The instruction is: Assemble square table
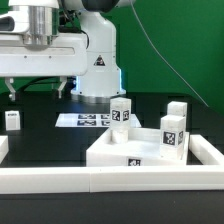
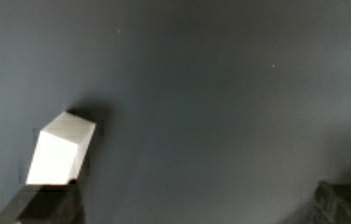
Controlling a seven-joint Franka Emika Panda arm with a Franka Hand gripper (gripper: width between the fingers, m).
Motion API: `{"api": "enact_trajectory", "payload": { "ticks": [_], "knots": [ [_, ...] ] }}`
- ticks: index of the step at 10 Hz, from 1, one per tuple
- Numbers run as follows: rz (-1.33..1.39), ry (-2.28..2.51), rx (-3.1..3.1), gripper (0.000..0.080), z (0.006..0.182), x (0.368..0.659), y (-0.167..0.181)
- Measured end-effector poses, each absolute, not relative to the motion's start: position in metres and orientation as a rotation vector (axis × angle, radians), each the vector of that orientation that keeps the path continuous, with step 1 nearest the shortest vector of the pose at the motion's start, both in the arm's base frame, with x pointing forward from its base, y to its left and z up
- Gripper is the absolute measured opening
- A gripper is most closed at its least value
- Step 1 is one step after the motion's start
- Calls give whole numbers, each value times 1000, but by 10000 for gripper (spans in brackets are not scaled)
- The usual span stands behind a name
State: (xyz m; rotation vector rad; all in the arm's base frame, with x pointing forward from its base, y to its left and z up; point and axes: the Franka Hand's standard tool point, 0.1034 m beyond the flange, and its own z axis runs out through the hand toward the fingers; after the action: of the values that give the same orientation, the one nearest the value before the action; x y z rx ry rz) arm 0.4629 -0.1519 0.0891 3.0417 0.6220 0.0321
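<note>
Green backdrop, black desk (image 1: pixel 40 135). The square table's slab (image 1: pixel 125 152) lies against the white rail (image 1: pixel 110 182), three legs (image 1: pixel 119 113) upright on it. The gripper (image 1: pixel 35 42) hangs well above, jaws released, empty. Judged step: reaching for the lone leg (image 2: pixel 62 150); next, descend and straddle it.

A black table (image 1: pixel 40 140) lies under the pincer. A flat marker board (image 1: pixel 88 120) and a long white rail (image 1: pixel 60 180) sit past it.

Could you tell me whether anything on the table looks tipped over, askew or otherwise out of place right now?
Nothing looks damaged or spilled. The square tabletop lies flat inside the white rail. Four legs stand upright in the exterior view; one stands apart at that view's left. The open gripper holds nothing.
</note>
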Motion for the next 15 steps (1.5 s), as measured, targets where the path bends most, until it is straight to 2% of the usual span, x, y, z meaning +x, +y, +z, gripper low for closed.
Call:
{"api": "enact_trajectory", "payload": {
  "ticks": [4,9,13,15],
  "knots": [
    [30,608,3043,649,86,458,-156],
    [-73,444,3095,649,61,405,-193],
    [-77,444,3094,649,60,405,-192],
    [-97,429,3101,649,55,394,-204]
  ]
}}
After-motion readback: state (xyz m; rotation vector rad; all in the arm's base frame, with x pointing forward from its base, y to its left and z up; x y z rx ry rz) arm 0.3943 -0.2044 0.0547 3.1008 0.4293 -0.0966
